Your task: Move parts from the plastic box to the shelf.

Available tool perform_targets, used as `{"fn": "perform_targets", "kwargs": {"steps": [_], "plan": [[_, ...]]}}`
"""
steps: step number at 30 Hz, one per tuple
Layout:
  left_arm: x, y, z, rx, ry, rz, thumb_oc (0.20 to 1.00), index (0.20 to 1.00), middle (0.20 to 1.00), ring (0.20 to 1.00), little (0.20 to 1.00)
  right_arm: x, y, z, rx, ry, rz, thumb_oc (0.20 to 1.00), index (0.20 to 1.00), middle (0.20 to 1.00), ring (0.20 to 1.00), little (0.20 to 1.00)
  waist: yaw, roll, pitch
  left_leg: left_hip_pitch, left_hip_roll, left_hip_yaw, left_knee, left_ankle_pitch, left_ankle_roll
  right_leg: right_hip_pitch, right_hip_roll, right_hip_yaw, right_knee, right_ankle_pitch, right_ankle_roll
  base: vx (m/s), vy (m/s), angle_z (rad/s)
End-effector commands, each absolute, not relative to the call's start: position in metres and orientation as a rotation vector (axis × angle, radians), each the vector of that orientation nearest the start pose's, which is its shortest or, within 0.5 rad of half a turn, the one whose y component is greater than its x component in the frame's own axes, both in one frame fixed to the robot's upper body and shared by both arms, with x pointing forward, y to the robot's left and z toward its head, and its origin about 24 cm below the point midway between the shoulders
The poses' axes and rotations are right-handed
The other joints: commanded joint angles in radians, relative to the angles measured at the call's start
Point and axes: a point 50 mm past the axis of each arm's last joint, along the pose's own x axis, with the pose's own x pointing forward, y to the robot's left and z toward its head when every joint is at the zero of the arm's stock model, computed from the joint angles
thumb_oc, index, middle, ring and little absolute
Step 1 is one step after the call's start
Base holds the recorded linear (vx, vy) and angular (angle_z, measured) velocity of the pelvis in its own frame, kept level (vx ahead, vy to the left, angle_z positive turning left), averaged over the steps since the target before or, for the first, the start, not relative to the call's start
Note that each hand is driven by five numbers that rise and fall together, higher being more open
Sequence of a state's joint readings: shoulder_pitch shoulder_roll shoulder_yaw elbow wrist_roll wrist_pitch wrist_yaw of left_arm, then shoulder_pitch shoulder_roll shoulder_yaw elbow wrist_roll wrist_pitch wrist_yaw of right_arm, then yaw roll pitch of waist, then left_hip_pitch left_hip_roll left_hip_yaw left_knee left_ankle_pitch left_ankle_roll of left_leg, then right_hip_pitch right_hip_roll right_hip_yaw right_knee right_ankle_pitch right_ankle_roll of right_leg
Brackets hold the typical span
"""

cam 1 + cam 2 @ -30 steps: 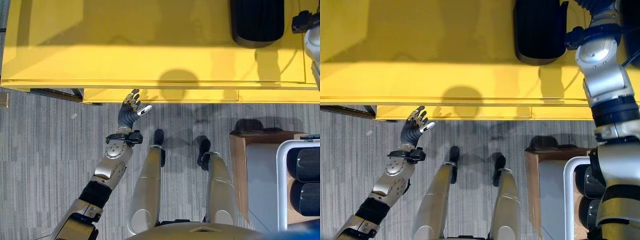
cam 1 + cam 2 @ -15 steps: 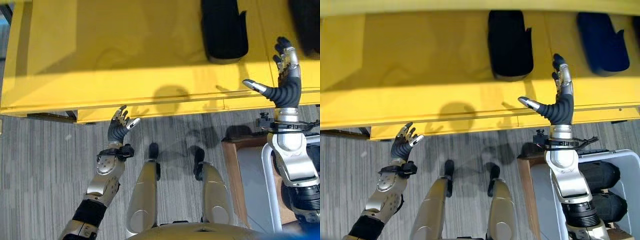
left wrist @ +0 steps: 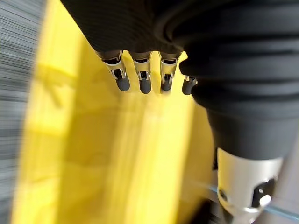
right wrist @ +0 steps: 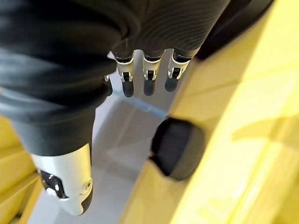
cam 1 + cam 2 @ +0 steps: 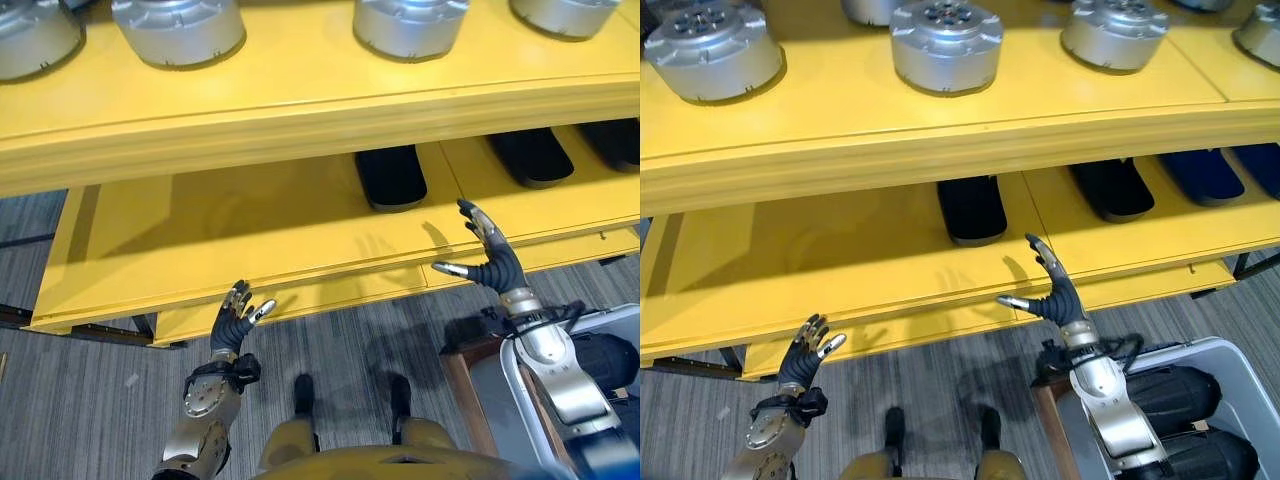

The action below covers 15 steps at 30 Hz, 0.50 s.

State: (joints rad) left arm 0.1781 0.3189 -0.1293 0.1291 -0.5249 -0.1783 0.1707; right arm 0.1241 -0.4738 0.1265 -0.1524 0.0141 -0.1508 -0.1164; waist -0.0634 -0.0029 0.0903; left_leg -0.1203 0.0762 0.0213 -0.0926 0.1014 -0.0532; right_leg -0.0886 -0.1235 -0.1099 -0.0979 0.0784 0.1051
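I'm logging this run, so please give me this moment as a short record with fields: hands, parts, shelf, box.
left hand: left hand, open, empty, at the front edge of the lower shelf board
right hand: right hand, open, empty, over the same edge
parts on shelf: black rounded moulded parts on the lower level
parts in box: black parts in the white plastic box
shelf: yellow metal shelf
upper level: silver round metal housings

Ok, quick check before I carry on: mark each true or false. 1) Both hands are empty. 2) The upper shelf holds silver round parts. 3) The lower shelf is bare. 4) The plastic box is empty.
1) True: the left hand and right hand are open, holding nothing.
2) True: silver round parts stand on the upper shelf.
3) False: black parts lie on the lower shelf.
4) False: the plastic box holds black parts.
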Motion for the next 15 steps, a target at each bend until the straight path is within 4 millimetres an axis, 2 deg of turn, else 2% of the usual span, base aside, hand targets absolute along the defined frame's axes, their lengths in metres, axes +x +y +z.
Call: {"fn": "perform_targets", "kwargs": {"steps": [1, 5, 15], "plan": [[0.232, 0.216, 0.024, -0.144, -0.014, 0.168, 1.0, 1.0, 1.0, 1.0, 1.0, 0.231, -0.198, 0.092, -0.436, -0.279, 0.05, 1.0, 1.0, 1.0, 1.0, 1.0, -0.009, -0.003, -0.029, -0.015, 0.06, -0.033, 0.005, 0.017, -0.043, 0.006, 0.025, 0.014, 0.011, -0.032, 0.011, 0.02, -0.054, -0.16], [0.231, 0.213, 0.019, -0.144, 0.01, 0.159, 1.0, 1.0, 1.0, 1.0, 1.0, 0.225, -0.202, 0.083, -0.389, -0.239, 0.011, 1.0, 1.0, 1.0, 1.0, 1.0, -0.023, 0.016, -0.039, 0.007, 0.085, -0.027, 0.005, 0.025, -0.058, 0.031, 0.047, 0.025, 0.011, -0.048, -0.003, 0.04, -0.082, -0.13], [0.234, 0.205, 0.02, -0.153, 0.002, 0.127, 1.0, 1.0, 1.0, 1.0, 1.0, 0.226, -0.214, 0.088, -0.391, -0.264, -0.074, 1.0, 1.0, 1.0, 1.0, 1.0, -0.036, 0.045, -0.023, -0.021, 0.112, -0.028, 0.005, 0.067, -0.085, 0.022, 0.074, 0.019, 0.011, -0.062, -0.024, 0.0, -0.065, -0.02]]}}
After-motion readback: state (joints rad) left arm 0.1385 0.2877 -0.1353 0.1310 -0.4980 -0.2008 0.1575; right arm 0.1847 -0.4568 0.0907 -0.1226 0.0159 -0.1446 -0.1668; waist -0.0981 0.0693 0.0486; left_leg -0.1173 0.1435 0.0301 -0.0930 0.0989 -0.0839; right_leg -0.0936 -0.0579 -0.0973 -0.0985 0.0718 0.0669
